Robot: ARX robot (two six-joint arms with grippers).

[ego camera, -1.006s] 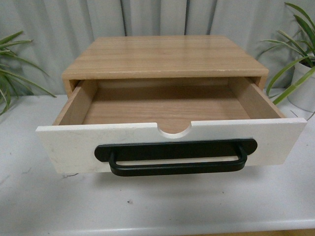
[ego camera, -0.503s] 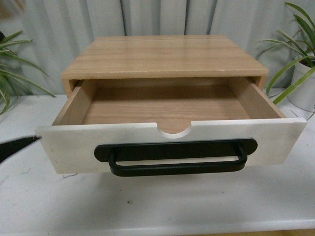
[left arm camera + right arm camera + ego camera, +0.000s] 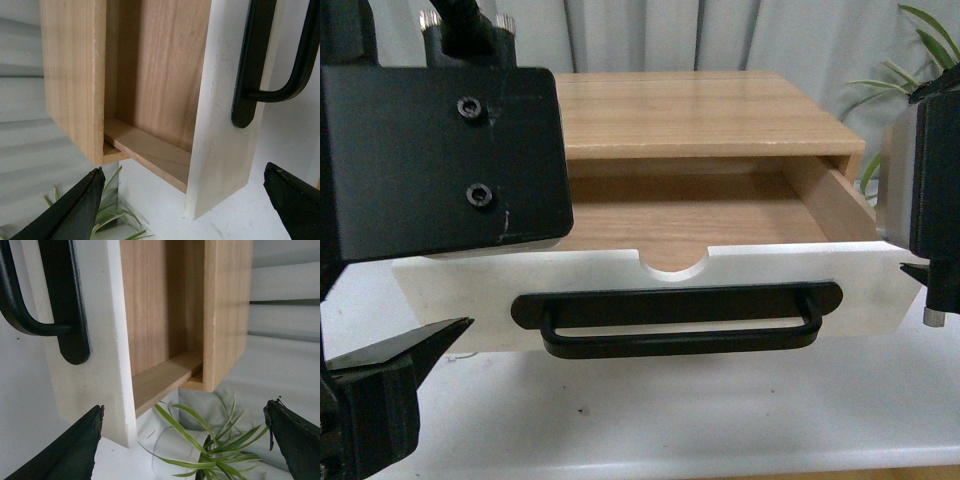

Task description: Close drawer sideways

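Note:
The drawer (image 3: 740,275) stands pulled out of the wooden cabinet (image 3: 700,110). It has a white front, a long black bar handle (image 3: 680,318) and a semicircular notch (image 3: 672,265). My left arm (image 3: 440,150) is at the drawer's left end, with one finger (image 3: 395,365) low beside the front. The left gripper (image 3: 184,169) is open, its jaws spread either side of the white front's end (image 3: 225,150). My right arm (image 3: 935,170) is at the drawer's right end. The right gripper (image 3: 185,407) is open and empty by that corner (image 3: 100,380).
The cabinet sits on a white table (image 3: 670,420) before a grey curtain. A plant (image 3: 910,90) in a white pot (image 3: 170,450) stands right of the cabinet, near the right gripper. More plant leaves (image 3: 115,215) lie left of it.
Both arms have come into the front view, the left one from the lower left up over the drawer's left part, the right one at the right edge. The drawer has not moved.

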